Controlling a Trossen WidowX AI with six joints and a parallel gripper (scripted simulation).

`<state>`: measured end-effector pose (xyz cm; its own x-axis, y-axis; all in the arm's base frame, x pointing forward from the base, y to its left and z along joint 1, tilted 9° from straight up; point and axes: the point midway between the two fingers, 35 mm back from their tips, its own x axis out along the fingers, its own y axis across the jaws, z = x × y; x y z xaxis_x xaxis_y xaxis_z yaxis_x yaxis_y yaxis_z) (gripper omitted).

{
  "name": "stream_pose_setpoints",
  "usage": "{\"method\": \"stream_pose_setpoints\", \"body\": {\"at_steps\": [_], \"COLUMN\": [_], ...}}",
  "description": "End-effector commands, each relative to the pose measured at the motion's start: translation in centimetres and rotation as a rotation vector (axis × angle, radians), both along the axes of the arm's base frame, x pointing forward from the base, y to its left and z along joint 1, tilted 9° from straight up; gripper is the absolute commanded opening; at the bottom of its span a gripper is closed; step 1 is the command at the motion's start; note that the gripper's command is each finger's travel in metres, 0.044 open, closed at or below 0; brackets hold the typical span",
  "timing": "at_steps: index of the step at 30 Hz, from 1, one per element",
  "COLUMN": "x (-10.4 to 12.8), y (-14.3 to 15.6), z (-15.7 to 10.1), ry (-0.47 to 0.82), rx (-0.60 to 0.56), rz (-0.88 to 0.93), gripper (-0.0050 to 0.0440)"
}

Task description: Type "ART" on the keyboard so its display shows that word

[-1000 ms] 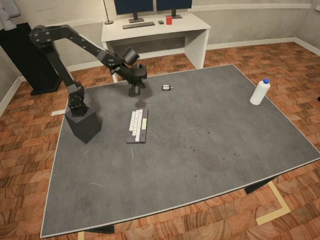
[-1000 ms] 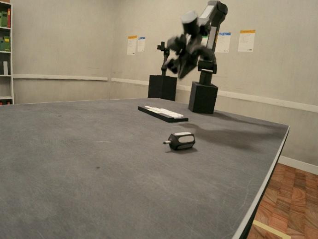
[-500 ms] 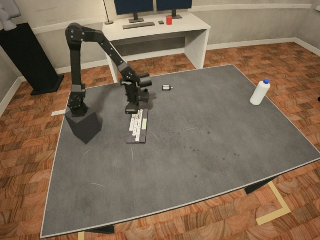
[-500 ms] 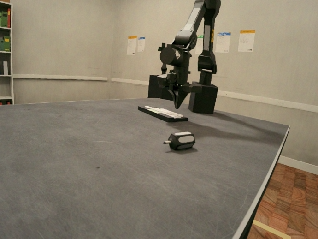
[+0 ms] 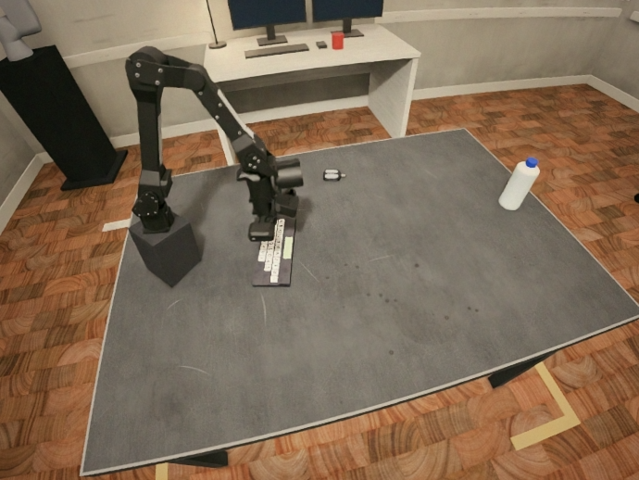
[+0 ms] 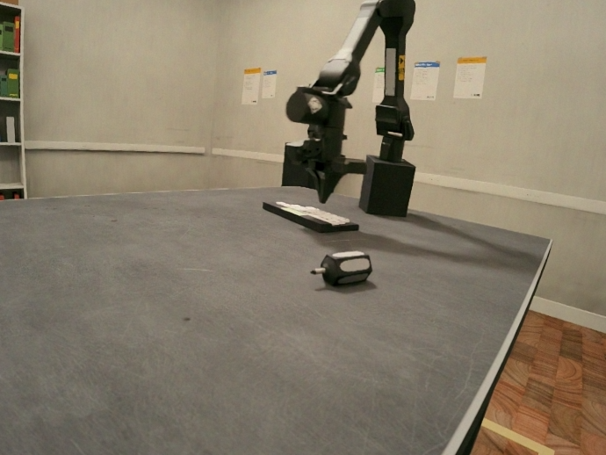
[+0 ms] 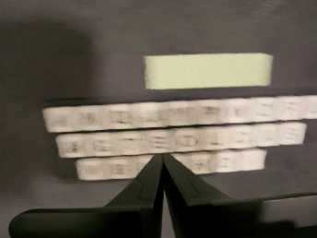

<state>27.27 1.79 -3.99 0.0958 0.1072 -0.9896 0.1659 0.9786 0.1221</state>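
A black keyboard [image 5: 281, 252] with three rows of white keys lies on the grey table near the arm's base. It also shows in the exterior view [image 6: 310, 215] and in the wrist view [image 7: 175, 137]. Its pale green display [image 7: 207, 70] shows no letters that I can read; the wrist view is blurred. My gripper [image 7: 161, 160] is shut and empty. It points down over the keyboard's far end, its tips [image 6: 323, 198] a little above the keys and over the bottom key row. The gripper also shows in the top view [image 5: 257, 231].
A small black and white device [image 5: 333, 175] lies on the table beyond the keyboard, also seen in the exterior view [image 6: 344, 268]. A white bottle with a blue cap [image 5: 519, 184] stands near the table's right edge. The arm's base block [image 5: 164, 247] stands left of the keyboard.
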Motion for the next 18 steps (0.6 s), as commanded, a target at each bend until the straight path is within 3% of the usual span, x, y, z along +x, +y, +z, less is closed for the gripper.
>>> {"method": "stream_pose_setpoints", "body": {"at_steps": [1, 12, 18], "x": [0.0, 0.3, -0.4], "y": [-2.0, -2.2, -7.2], "z": [0.5, 0.6, -0.5], "ry": [-0.031, -0.037, -0.022], "rx": [0.009, 0.008, 0.006], "rz": [0.007, 0.007, 0.006], "gripper": [-0.005, -0.005, -0.005]}}
